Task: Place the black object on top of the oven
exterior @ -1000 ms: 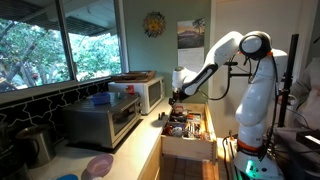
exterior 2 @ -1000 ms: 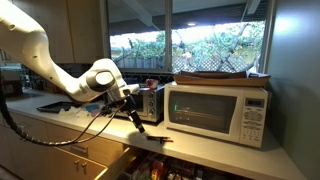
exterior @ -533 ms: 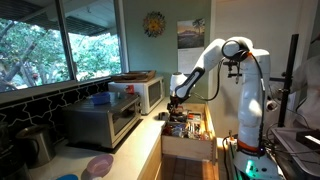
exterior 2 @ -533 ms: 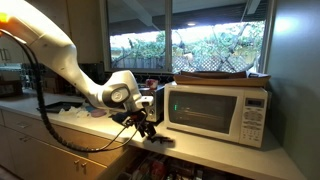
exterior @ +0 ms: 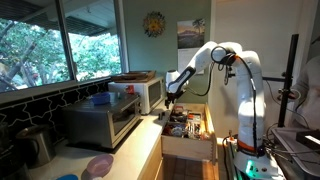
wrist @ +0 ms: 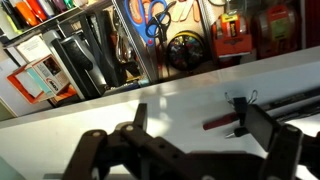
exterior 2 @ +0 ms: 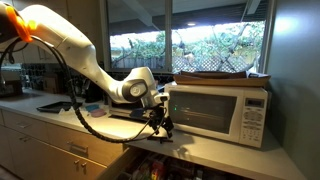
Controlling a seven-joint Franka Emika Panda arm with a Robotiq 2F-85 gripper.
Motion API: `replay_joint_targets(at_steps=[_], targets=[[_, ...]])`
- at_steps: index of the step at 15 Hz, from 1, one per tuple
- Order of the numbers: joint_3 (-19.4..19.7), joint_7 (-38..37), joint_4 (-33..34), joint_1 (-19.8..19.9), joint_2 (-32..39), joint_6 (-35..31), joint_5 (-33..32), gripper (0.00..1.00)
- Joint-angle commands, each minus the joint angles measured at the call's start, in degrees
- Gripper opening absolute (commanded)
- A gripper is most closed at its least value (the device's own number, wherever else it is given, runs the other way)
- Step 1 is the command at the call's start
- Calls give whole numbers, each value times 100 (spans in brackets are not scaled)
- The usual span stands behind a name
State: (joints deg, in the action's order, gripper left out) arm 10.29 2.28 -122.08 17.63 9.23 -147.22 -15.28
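Note:
A small black binder clip (wrist: 240, 101) lies on the white counter (wrist: 170, 110), next to a red-handled item (wrist: 217, 122). My gripper (wrist: 200, 120) is open and empty and hovers low over the counter, with the clip just inside its right finger. In both exterior views the gripper (exterior: 172, 96) (exterior 2: 160, 121) is by the front of the white microwave. The stainless toaster oven (exterior: 104, 122) with its dark glass door stands right beside the microwave, near the gripper.
The white microwave (exterior: 142, 93) (exterior 2: 220, 110) carries a flat tray on top. An open drawer (exterior: 188, 128) full of tools, scissors (wrist: 152, 14) among them, lies below the counter edge. A metal pot (exterior: 36, 146) and a pink plate (exterior: 97, 165) sit past the oven.
The arm has swung in towards the microwave and lowered. The gripper has come down over the counter by the clip and has stayed open.

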Motion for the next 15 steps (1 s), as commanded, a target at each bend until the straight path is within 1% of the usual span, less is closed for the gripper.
replay_joint_targets(at_steps=[1, 4, 5, 8, 10, 12, 13, 14, 15], targets=[[-37, 986, -157, -46, -30, -335, 471, 100], [-183, 2208, -18, 2, 55, -283, 936, 100], [-246, 2628, 40, 31, 82, -184, 1179, 100], [-240, 3097, 143, 25, 254, -6, 1398, 100], [-254, 3146, 203, 48, 408, -86, 1594, 99], [-296, 2989, 259, 47, 546, -172, 1851, 85], [-336, 2922, 279, 50, 594, -215, 2011, 72], [-377, 2904, 311, 63, 629, -242, 2166, 63], [-421, 2928, 348, 78, 671, -263, 2297, 59]])
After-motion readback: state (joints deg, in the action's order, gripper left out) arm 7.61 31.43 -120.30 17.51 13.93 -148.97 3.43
